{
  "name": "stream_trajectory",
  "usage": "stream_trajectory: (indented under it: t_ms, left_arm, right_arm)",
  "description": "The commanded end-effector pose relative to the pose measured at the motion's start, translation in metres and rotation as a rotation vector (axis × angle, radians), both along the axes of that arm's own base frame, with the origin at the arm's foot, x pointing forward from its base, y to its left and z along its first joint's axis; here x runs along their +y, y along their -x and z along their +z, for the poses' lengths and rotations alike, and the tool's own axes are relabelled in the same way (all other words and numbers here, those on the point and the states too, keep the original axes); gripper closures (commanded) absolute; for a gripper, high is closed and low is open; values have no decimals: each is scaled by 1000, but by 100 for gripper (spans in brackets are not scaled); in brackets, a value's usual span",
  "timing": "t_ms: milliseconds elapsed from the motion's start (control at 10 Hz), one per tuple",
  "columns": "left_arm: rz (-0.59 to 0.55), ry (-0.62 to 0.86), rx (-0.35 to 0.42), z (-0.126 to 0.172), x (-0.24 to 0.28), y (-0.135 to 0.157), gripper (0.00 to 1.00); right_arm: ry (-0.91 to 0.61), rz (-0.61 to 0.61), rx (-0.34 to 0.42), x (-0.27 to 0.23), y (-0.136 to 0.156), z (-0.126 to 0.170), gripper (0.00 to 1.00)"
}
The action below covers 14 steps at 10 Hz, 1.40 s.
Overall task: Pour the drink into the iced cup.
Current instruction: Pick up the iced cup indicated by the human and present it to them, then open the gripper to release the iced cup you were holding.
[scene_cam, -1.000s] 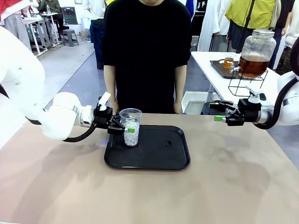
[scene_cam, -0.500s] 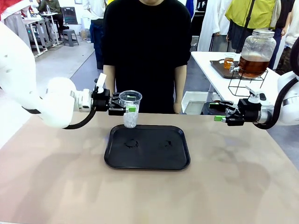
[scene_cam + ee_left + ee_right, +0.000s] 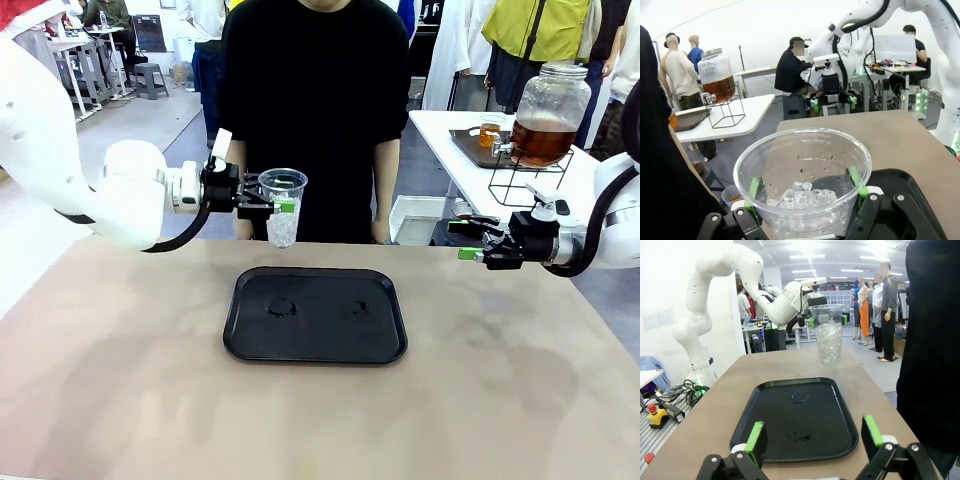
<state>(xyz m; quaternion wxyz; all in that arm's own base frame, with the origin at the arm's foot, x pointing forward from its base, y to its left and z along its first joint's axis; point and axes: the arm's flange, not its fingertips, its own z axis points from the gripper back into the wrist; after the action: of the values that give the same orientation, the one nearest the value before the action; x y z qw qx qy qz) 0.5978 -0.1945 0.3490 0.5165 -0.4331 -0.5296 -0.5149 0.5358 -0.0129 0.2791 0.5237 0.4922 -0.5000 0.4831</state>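
Front: your left gripper [image 3: 280,204] clamps the iced cup [image 3: 283,225] aloft, at 11 o'clock of the black tray [image 3: 320,325] on the tan table [image 3: 500,380]. The drink [image 3: 543,143] stands in its jar [image 3: 556,95] on a white side table [image 3: 450,135] at 2 o'clock.
Left wrist: green pads [image 3: 755,188] pinch the cup.
Right wrist: your right gripper [image 3: 812,437] gapes wide, empty.

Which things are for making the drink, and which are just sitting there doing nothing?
For the job:
- iced cup, held up off the table by the left gripper
- the drink, in the glass jar on the side table

Just sitting there:
- black tray on the table
- right gripper, open, holding nothing
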Motion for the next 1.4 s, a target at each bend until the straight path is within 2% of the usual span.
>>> stream_trajectory:
  t_ms: [0, 300, 1300]
  left_arm:
    - [21, 9, 18, 17, -5, -15, 17]
    - [3, 24, 5, 24, 0, -19, 17]
    - [20, 2, 0, 20, 1, -14, 17]
  right_arm:
    - [2, 1, -2, 0, -2, 3, 0]
    - [2, 1, -2, 0, -2, 3, 0]
    - [2, 1, -2, 0, -2, 3, 0]
